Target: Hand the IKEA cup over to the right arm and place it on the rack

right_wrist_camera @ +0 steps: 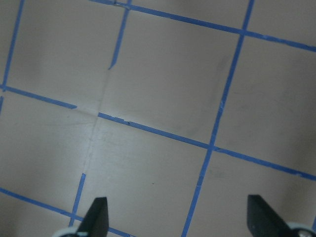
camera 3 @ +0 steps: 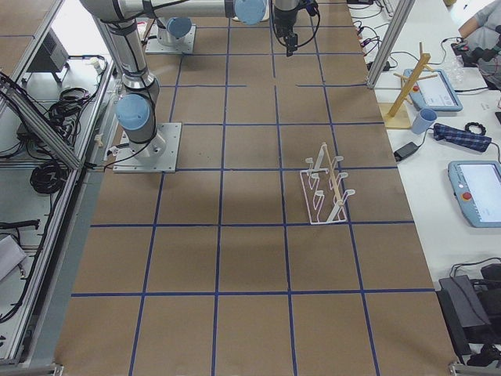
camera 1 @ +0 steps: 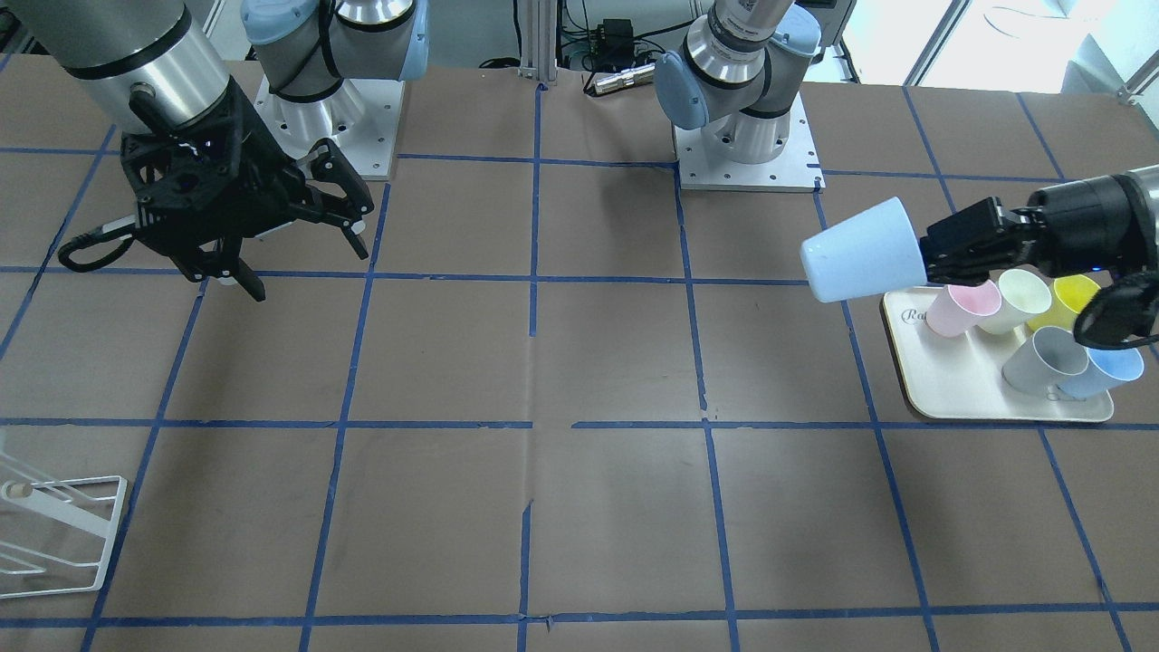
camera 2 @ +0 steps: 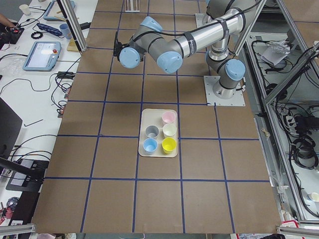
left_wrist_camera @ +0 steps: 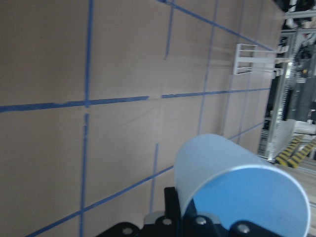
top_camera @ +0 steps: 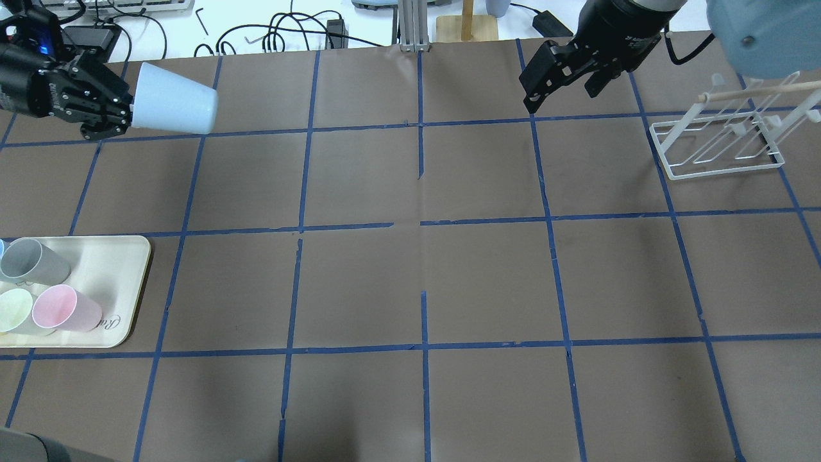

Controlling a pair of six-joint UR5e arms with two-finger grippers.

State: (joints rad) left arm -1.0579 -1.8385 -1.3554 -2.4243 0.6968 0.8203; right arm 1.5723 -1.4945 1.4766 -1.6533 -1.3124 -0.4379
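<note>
- The left gripper (top_camera: pixel 125 115) is clamped on the rim end of the IKEA cup (top_camera: pixel 174 101). The tumbler lies on its side in the air, closed base pointing toward the middle, above the far left stretch of the table (top_camera: pixel 417 276).
- The right gripper (top_camera: pixel 559 96) hangs over the far right squares, jaws spread wide and holding nothing (its wrist view shows both fingertips well apart, bare paper between them).
- The two grippers are well apart, so the hand-over is not yet made — my read is that this is the carry toward the meeting point.
- To do it well, bring the cup's base end out toward the centre and keep it level.
- Let the right jaws close across the body near the base, clear of the left fingers, before the left hand lets go.
- The rack (top_camera: pixel 718 144) stands on the right side, near the right arm.
- The cream tray (top_camera: pixel 128 282) at the left holds the spare cups, the pink cup (top_camera: pixel 64 308) and the grey cup (top_camera: pixel 32 260) among them — not in play.
</note>
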